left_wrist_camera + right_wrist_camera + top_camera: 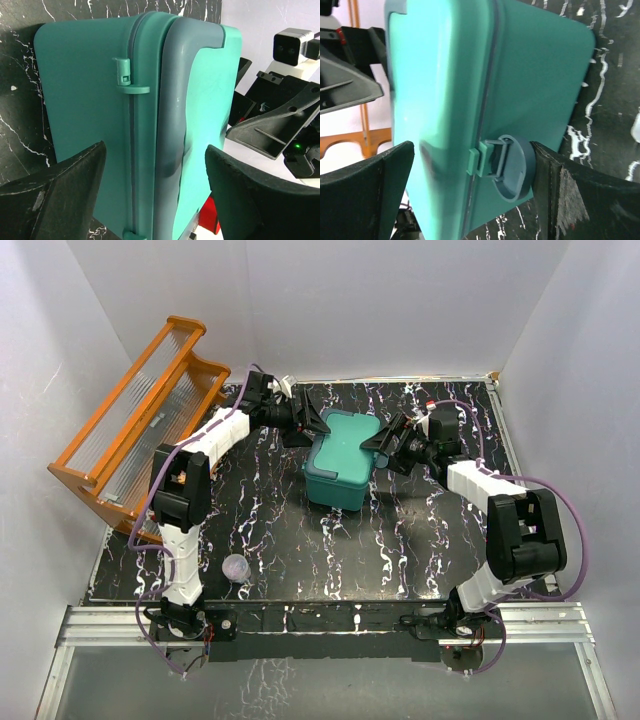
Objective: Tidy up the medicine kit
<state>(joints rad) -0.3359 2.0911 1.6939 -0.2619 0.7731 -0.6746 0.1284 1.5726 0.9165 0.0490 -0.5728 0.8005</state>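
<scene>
Medicine kit [342, 455] (lid shut), left fingers [55, 195], right fingers [365, 195] released alongside, orange rack [130, 430] beyond

You've got nothing legible here: the medicine kit [345, 452] shows plain teal surfaces in all three views, and no text, label, brand, number or sign can be read on anything around it.
</scene>
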